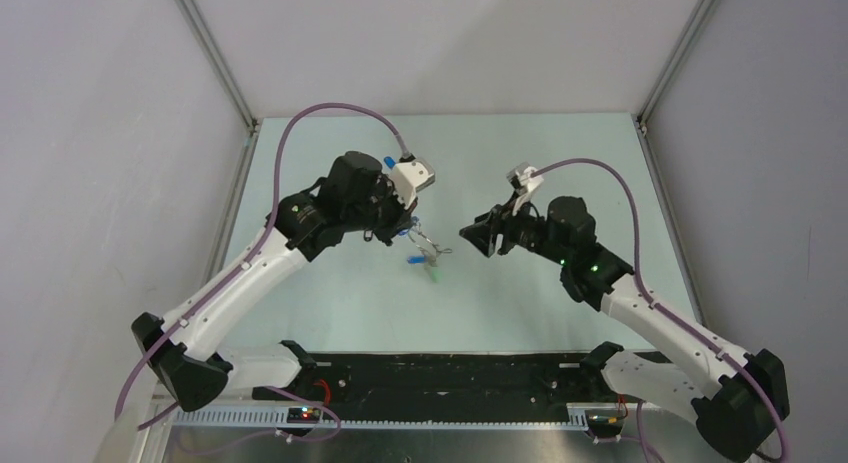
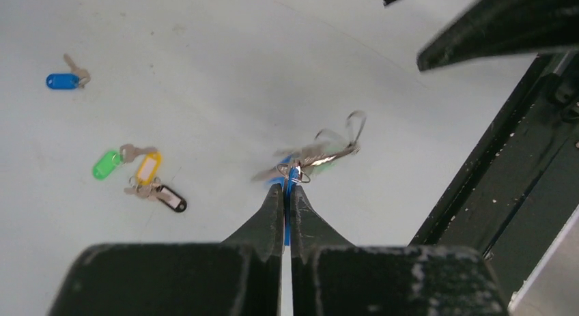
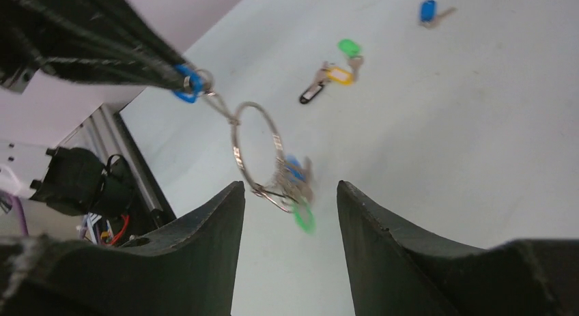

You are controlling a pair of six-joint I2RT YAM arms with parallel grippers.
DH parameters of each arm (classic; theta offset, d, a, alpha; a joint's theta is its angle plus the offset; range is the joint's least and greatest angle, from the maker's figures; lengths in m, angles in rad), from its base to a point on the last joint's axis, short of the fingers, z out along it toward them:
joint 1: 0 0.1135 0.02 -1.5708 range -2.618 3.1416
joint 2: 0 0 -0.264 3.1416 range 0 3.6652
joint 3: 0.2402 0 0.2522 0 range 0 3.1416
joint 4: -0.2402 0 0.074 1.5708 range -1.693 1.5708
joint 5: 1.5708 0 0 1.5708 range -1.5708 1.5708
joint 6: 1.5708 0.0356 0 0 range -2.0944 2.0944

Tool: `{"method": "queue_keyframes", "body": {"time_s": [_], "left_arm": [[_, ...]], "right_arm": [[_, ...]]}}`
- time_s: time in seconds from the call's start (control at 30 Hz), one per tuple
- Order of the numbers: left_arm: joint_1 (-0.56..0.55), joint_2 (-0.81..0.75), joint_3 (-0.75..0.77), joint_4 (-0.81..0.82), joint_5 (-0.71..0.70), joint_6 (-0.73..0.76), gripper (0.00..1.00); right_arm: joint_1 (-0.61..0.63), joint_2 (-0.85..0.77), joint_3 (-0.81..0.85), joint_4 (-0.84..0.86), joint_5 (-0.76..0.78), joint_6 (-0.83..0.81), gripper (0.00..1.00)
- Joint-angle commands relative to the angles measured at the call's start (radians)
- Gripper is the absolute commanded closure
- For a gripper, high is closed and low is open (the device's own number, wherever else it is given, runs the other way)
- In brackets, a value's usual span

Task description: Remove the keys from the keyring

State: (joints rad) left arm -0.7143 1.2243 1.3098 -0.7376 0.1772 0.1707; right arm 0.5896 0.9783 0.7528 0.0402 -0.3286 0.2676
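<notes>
Right wrist view: the left gripper is clenched on the keyring's blue end piece, holding the keyring in the air, with the keys bunched at its bottom. The right gripper is spread open just before them. Next it probably has to pinch one key and work it off.

Table: pale mint-green matt tabletop, flat, spanning the enclosure from side to side.
Walls: plain light-grey back panel, light-grey left panel and light-grey right panel.
Frame: silver aluminium left corner post and silver aluminium right corner post, meeting the table's far corners.
Near edge: scuffed black base strip; white slotted cable duct just in front of it.
Light: soft, even, with faint shadows.
</notes>
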Motion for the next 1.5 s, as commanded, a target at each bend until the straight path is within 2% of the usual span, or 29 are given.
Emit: {"method": "queue_keyframes", "body": {"time_s": [0.0,0.3,0.43,0.6,0.63,0.7,0.8,0.9,1.07,1.2,1.27,1.33,1.47], "left_arm": [[-0.007,-0.031,0.064,-0.063,-0.060,0.031,1.00],[-0.029,-0.041,0.112,-0.086,-0.099,0.045,1.00],[-0.044,-0.057,0.109,-0.085,-0.098,0.095,1.00],[-0.068,-0.078,0.105,-0.112,-0.137,0.183,1.00],[-0.083,-0.081,0.108,-0.121,-0.155,0.221,1.00],[-0.114,-0.077,0.120,-0.164,-0.298,0.288,1.00],[-0.181,-0.065,0.126,-0.249,-0.441,0.398,1.00],[-0.218,-0.062,0.108,-0.270,-0.613,0.506,1.00],[-0.233,-0.122,0.101,-0.229,-0.621,0.665,1.00],[-0.263,-0.200,0.048,-0.150,-0.632,0.881,1.00],[-0.286,-0.218,0.012,-0.125,-0.662,0.990,0.98],[-0.302,-0.219,-0.018,-0.093,-0.750,1.077,0.99],[-0.308,-0.210,-0.043,-0.012,-0.839,1.199,1.00]], "right_arm": [[0.085,0.010,-0.039,0.202,0.047,-0.084,0.43],[0.212,0.016,-0.119,0.378,0.069,-0.241,0.47],[0.222,0.022,-0.130,0.412,0.056,-0.294,0.53],[0.222,0.036,-0.130,0.443,0.068,-0.315,0.53],[0.220,0.040,-0.130,0.454,0.081,-0.316,0.54],[0.219,0.046,-0.130,0.466,0.102,-0.316,0.55],[0.208,0.052,-0.130,0.485,0.128,-0.305,0.58],[0.191,0.070,-0.130,0.516,0.105,-0.289,0.58],[0.164,0.105,-0.130,0.596,0.036,-0.299,0.55],[0.146,0.138,-0.130,0.664,-0.003,-0.298,0.53],[0.132,0.157,-0.130,0.702,-0.021,-0.282,0.52],[0.116,0.186,-0.128,0.736,-0.062,-0.272,0.50],[0.103,0.227,-0.098,0.736,-0.142,-0.290,0.49]]}}
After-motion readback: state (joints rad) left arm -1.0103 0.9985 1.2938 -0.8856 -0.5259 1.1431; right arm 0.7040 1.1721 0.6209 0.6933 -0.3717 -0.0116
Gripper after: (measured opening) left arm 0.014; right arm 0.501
